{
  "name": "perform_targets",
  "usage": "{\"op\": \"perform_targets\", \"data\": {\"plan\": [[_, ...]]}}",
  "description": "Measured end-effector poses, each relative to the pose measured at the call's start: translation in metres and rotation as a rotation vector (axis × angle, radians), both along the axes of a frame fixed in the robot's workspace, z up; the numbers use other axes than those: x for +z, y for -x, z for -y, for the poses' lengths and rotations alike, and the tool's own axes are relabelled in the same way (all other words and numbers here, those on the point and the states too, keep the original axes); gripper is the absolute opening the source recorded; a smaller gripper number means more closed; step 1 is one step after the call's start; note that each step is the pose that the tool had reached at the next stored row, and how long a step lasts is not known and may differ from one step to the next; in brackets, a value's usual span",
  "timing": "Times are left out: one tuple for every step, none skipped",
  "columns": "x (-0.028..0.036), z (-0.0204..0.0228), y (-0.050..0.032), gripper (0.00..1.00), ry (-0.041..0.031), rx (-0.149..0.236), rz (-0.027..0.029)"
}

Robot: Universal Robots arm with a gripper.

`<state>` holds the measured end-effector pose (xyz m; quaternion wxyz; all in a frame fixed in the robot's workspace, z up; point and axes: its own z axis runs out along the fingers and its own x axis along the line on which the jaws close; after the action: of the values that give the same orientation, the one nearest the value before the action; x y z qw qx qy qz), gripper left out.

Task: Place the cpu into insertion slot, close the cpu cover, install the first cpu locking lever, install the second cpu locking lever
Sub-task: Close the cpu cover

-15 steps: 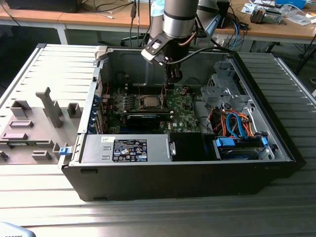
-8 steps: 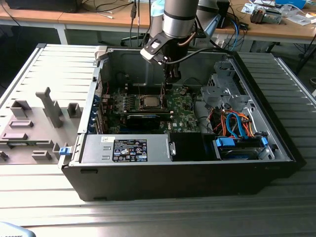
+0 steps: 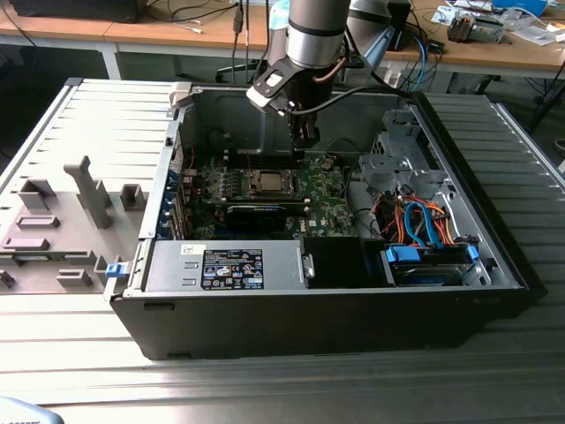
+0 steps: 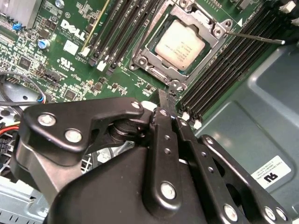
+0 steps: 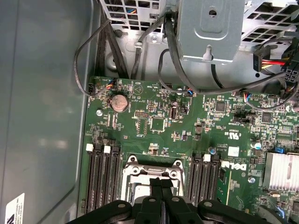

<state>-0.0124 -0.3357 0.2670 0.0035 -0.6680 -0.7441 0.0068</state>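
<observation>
The gripper (image 4: pixel 167 96), its black fingers drawn tight together to a narrow tip, hangs just beside one corner of the insertion slot (image 4: pixel 217 29); it is not clear whether it touches the rim. In the first wrist view the same closed fingertips (image 5: pixel 161 183) sit over the slot's edge. The cpu (image 4: pixel 180 45) lies flat in the slot, silvery face up, and the cpu cover (image 4: pixel 146 58) frames it on all sides. A thin metal lever (image 4: pixel 256 37) juts from another corner of the slot, out across the black memory slots (image 4: pixel 224 70) that flank it on both sides. The slot sits in a green circuit board (image 4: pixel 70 60), with a coin battery (image 5: pixel 118 102) and a finned heatsink (image 5: pixel 281 171) farther out from it. In the exterior view the arm (image 3: pixel 315 35) reaches down into the open computer case (image 3: pixel 309 318) above the slot.
</observation>
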Motion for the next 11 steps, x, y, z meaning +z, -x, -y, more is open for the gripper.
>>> {"op": "perform_targets", "data": {"plan": [[0.0,0.0,0.0001,0.11,0.0,0.0,0.0],[-0.0001,0.0,0.0005,0.11,-0.0001,0.0,0.0],[-0.0003,0.0,0.0008,0.11,-0.0002,0.0,0.0001],[-0.0007,0.0,0.0012,0.11,-0.0004,0.0,0.0001],[-0.0011,0.0,0.0018,0.11,0.0,0.0,0.0],[-0.0012,0.0,0.0019,0.11,0.0001,0.0,0.0],[-0.0014,0.0,0.0022,0.11,0.0,0.0,-0.0001],[-0.0017,0.0,0.0026,0.11,-0.0001,0.0,0.0],[-0.0018,0.0,0.0029,0.11,-0.0002,0.0,0.0],[-0.0019,0.0,0.0032,0.11,0.0,0.0,-0.0001],[-0.002,0.0,0.0037,0.11,-0.0001,0.0,-0.0001]]}}
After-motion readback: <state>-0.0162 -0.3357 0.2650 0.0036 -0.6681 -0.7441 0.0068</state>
